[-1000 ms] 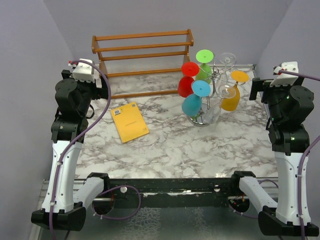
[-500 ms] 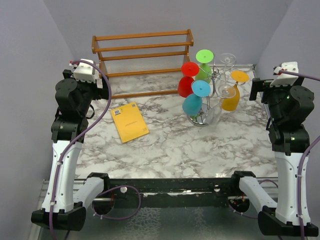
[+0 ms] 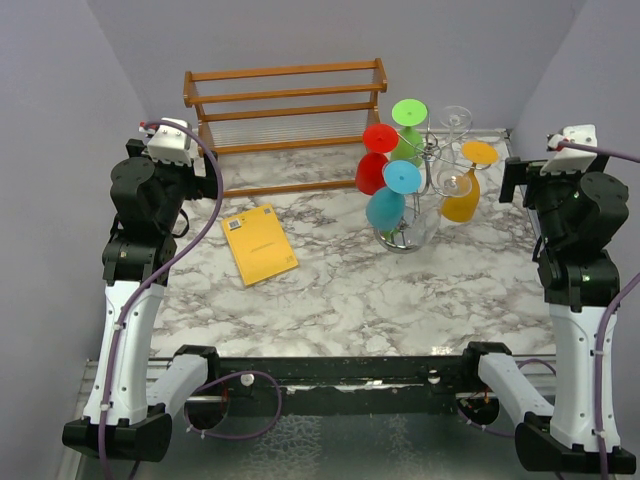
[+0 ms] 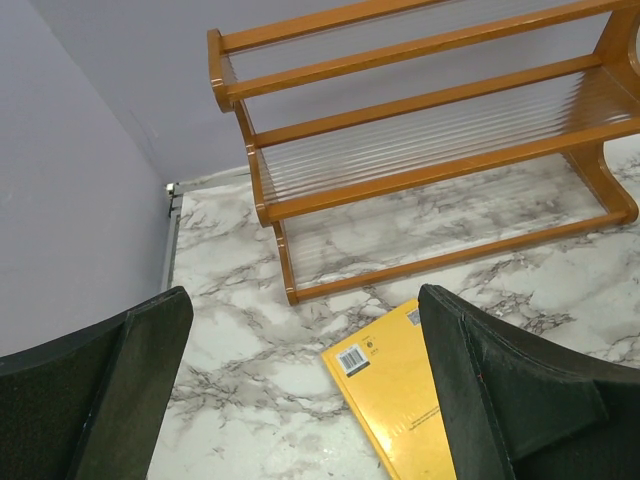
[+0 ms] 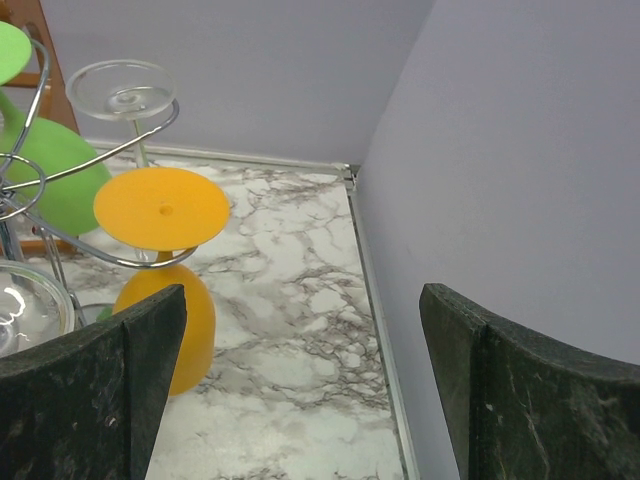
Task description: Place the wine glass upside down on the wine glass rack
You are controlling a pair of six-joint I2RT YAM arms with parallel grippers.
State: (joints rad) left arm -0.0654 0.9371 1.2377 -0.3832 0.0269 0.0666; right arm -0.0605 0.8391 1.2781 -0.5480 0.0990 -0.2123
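Observation:
The silver wire wine glass rack [image 3: 430, 165] stands at the back right of the marble table [image 3: 350, 290]. Several glasses hang upside down on it: red [image 3: 374, 160], green [image 3: 408, 128], blue [image 3: 388, 198], orange [image 3: 464, 190] and clear [image 3: 455, 118]. In the right wrist view the orange glass [image 5: 160, 270], the green glass [image 5: 50, 170] and a clear glass [image 5: 120, 95] show at the left. My left gripper [image 4: 305, 400] is open and empty above the table's left side. My right gripper [image 5: 300, 400] is open and empty, right of the rack near the wall.
A brown wooden slatted shelf [image 3: 285, 120] stands at the back, also in the left wrist view [image 4: 420, 150]. A yellow book [image 3: 258, 243] lies flat at centre left, under my left gripper in the wrist view [image 4: 400, 400]. Purple walls close in both sides.

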